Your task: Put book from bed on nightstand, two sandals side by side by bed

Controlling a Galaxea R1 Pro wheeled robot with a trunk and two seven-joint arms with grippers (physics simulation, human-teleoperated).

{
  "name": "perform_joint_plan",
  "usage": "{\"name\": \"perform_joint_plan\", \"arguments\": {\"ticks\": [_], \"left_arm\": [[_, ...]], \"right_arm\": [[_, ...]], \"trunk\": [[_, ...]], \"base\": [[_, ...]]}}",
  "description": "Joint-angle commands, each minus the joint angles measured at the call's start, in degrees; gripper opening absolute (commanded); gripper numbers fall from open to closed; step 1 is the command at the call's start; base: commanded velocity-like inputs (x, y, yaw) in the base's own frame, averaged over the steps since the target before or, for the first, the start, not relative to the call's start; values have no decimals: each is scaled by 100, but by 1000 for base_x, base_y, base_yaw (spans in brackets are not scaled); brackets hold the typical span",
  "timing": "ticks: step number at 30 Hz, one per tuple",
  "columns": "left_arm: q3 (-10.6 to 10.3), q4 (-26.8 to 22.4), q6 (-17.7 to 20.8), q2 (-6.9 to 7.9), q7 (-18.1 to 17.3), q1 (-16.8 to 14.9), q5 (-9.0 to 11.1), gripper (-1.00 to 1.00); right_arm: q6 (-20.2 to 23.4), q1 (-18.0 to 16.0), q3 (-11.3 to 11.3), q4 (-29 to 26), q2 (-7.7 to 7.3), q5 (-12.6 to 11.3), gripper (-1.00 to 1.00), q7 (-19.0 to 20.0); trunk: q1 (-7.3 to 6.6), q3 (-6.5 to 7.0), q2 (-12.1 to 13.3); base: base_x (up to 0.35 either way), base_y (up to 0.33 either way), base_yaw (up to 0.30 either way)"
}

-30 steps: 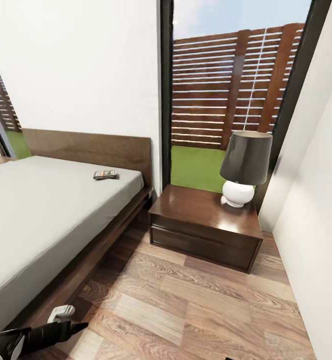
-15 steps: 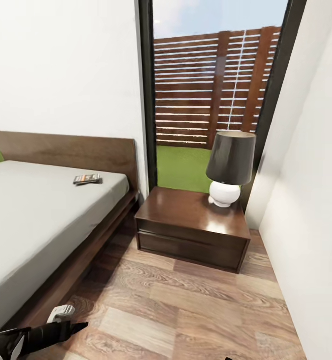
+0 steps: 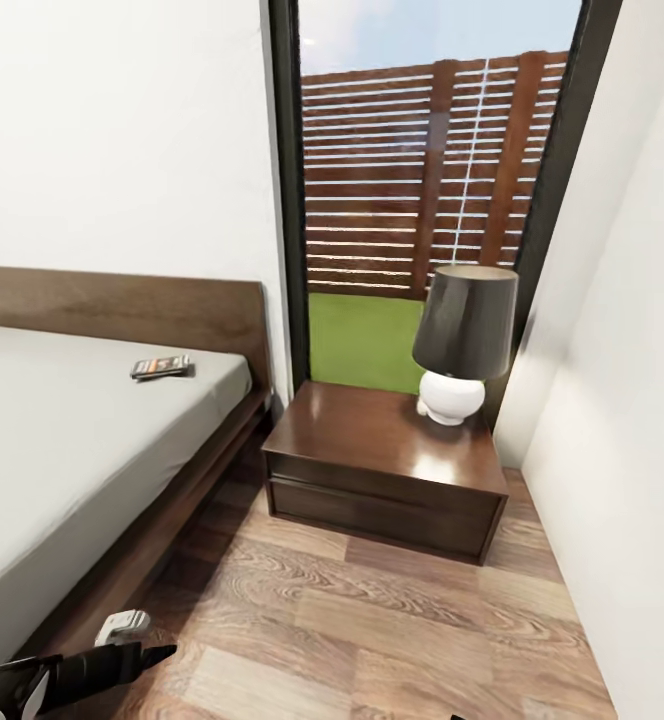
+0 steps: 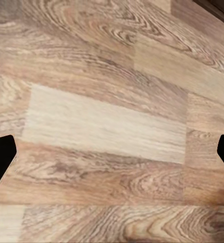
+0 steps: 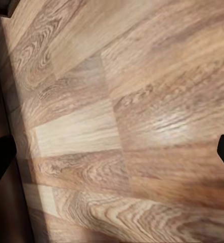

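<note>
Book flat on bed, well beyond fingers; thin, light, likely bendy — no overhanging edge to pinch. Nightstand beside. Left fingers and right fingers spread, empty.

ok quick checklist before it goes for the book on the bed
1. Book lying on the bed near the headboard: ok.
2. Nightstand top has bare space beside the lamp: ok.
3. Left gripper open, nothing held, over bare floor: ok.
4. Right gripper open, nothing held: ok.
5. Book within arm's reach: not ok, it looks too far off.
6. Sandals located: cannot tell.
</note>
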Motion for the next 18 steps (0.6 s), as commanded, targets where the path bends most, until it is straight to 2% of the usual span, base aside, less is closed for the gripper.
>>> {"name": "perform_joint_plan", "arguments": {"ticks": [1, 11, 18], "left_arm": [[49, -7, 60, -2, -33, -5, -25, 100], [52, -7, 60, -2, -39, -5, -26, 100], [52, -7, 60, -2, -34, -5, -30, 100]], "right_arm": [[55, -8, -2, 17, -2, -56, 100, 29], [55, -8, -5, 17, -2, -57, 100, 15], [50, -8, 1, 17, -2, -56, 100, 14]], "trunk": [[1, -5, -2], [1, -5, -2], [1, -5, -2]], "base": [[205, 45, -78], [208, 88, -145], [193, 82, -60]]}}
